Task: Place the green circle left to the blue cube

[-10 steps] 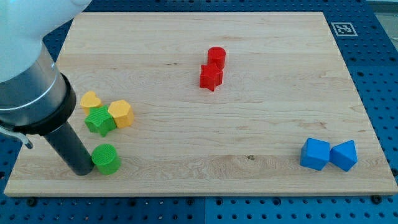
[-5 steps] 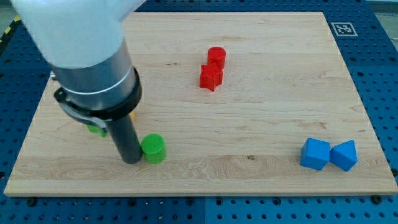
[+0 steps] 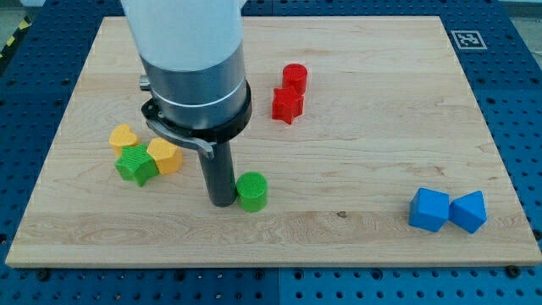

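Observation:
The green circle [image 3: 251, 191], a short cylinder, stands on the wooden board [image 3: 364, 144] a little left of centre, toward the view's bottom. My tip [image 3: 223, 202] is right against its left side. The blue cube [image 3: 428, 209] sits near the view's bottom right, far to the right of the green circle, with open board between them.
A blue triangular block [image 3: 468, 212] touches the blue cube's right side. A red cylinder [image 3: 294, 77] and a red star block [image 3: 286, 105] sit at top centre. Two yellow blocks [image 3: 124, 136] [image 3: 163, 156] and a green star block [image 3: 135, 164] cluster at the left.
My tip has moved steadily to the right and pushed the green circle along with it, from near the left cluster toward the board's centre. The other blocks have not moved.

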Robot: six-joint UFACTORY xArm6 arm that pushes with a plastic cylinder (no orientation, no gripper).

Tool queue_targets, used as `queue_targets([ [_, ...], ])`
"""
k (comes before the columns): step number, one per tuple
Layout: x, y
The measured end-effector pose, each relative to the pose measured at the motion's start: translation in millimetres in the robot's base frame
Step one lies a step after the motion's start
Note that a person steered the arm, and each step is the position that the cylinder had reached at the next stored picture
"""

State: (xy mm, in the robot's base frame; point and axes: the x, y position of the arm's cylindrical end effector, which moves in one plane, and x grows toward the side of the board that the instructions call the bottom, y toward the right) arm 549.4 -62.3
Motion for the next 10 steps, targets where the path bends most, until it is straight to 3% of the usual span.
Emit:
queue_targets([
  [3,-11.5,28.1],
  [8,4.6,177.3],
  [10,8.0,177.3],
])
